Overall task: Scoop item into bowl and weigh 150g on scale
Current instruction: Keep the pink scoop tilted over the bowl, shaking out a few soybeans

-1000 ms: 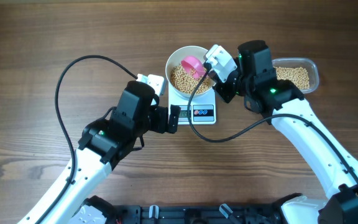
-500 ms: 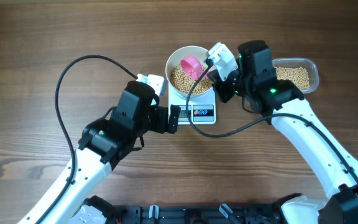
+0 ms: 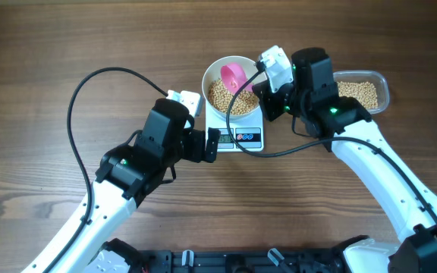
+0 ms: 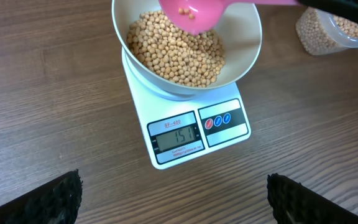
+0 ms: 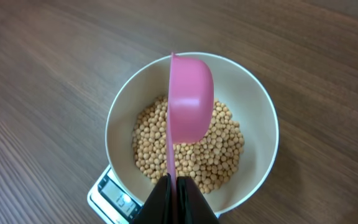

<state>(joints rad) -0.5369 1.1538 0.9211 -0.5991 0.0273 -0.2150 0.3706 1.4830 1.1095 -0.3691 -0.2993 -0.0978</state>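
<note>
Well, the beans [image 5: 191,149] lie heaped in the white bowl [image 5: 253,106] straight ahead of my right fingertips. The bowl sits on the scale [image 4: 229,134], whose display [image 4: 178,135] reads 151.

Above the beans hangs the pink scoop [image 5: 190,99], turned up on its edge. Its thin handle runs back to my right gripper [image 5: 173,186], where my right fingers [image 5: 157,205] are pressed together on it, pinching it flat between them. From my left wrist a few beans show in the scoop's cup.

My left gripper [image 4: 174,202] hovers on the near side of the scale, by the edge that carries the display and the three buttons. My left fingers [image 4: 58,198] are spread wide to either side of that edge. Nothing sits between them and they touch neither scale nor bowl.

Beyond my right gripper, on the side away from the bowl, a clear tub [image 3: 363,92] holding more beans stands on the wooden table [image 4: 42,93], apart from the scale.
</note>
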